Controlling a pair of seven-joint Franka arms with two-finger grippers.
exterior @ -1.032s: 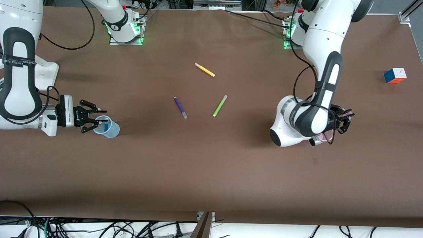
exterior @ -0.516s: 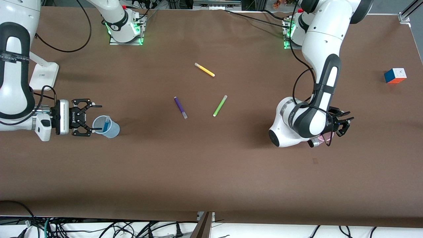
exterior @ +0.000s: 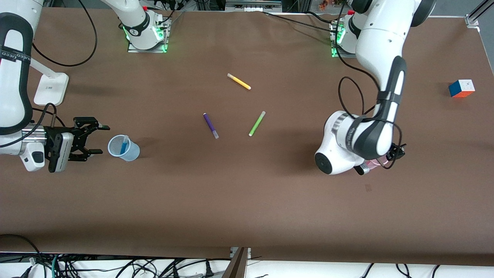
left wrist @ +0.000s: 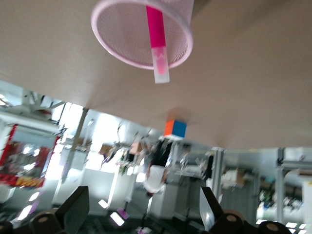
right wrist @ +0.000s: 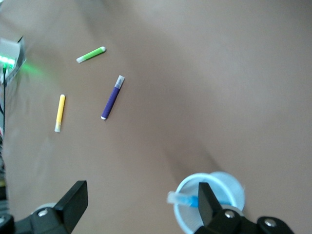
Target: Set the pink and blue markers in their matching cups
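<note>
Markers seated — blue marker (exterior: 124, 145) in blue cup (exterior: 124, 148), pink marker (left wrist: 157, 36) in pink cup (left wrist: 142, 33); my fingers spread — I should withdraw without clipping rims.

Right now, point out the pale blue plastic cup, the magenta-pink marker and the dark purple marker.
pale blue plastic cup (exterior: 129, 151), front view, on its side wall.
magenta-pink marker (left wrist: 156, 27), left wrist view, on its pink barrel.
dark purple marker (exterior: 209, 123), front view, on its barrel.
</note>
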